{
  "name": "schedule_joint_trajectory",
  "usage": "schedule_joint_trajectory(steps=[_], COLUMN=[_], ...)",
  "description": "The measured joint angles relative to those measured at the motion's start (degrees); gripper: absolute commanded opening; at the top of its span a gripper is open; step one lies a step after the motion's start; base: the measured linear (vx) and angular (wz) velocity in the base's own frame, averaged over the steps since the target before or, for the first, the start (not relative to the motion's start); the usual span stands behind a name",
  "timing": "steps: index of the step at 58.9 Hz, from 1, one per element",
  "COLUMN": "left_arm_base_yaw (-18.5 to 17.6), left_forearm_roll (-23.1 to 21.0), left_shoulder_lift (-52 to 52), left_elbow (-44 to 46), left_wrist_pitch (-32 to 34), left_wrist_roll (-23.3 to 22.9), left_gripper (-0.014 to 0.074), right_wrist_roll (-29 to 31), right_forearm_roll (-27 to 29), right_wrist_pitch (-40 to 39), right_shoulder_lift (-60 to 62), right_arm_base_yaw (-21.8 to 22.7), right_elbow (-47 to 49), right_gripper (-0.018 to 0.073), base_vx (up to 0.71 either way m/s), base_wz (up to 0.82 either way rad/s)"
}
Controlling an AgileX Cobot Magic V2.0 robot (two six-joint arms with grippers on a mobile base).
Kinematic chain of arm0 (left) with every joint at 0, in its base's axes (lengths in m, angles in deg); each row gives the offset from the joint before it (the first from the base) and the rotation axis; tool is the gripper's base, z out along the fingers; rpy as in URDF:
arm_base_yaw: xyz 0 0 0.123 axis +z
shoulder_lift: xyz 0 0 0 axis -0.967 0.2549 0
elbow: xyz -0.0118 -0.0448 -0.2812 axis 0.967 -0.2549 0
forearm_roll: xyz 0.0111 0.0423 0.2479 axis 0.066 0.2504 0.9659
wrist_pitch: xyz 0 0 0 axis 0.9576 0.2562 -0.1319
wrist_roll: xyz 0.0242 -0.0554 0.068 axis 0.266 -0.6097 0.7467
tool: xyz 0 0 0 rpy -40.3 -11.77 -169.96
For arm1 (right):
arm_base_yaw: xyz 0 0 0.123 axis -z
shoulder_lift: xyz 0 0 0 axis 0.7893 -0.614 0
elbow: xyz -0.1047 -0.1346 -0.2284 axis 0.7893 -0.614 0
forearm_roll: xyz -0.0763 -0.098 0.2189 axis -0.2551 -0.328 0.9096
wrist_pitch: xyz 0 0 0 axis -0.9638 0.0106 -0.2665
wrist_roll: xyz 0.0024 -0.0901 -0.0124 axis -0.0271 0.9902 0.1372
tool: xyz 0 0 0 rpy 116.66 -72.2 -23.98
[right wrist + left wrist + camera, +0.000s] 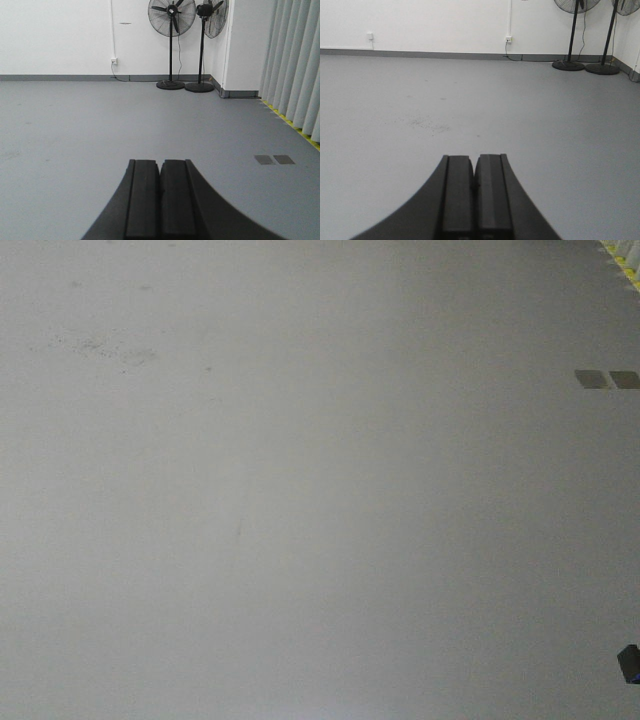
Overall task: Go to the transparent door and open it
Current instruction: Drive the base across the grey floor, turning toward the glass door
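Exterior front-facing view: bare grey floor [300, 490], two dark patches [607, 379] at right. Left wrist view: left gripper [474, 162] pressed closed, pedestal fans [568, 65] beyond. Right wrist view: right gripper [160, 165] likewise closed, grey curtain [295, 65] alongside. No view shows the transparent door.

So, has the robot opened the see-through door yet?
Not yet. Nothing looks done: no door shows in any view, only grey floor, a white wall, standing fans and curtains. In hand: nothing, since the left gripper and right gripper are both shut and empty. Left to do: reach the door, take its handle and open it.
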Motion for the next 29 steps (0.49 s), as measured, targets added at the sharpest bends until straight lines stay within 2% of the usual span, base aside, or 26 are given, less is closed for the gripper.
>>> schedule_joint_trajectory(steps=[29], left_arm_base_yaw=[0.0], left_forearm_roll=[0.0], left_shoulder_lift=[0.0], left_elbow=[0.0], left_wrist_pitch=[0.0], left_wrist_roll=[0.0], left_gripper=[-0.0006], right_wrist_roll=[0.0], right_forearm_roll=[0.0], right_wrist_pitch=[0.0], right_shoulder_lift=[0.0], right_arm_base_yaw=[0.0], right_elbow=[0.0], right_gripper=[-0.0006], base_vx=[0.42], base_wz=[0.11])
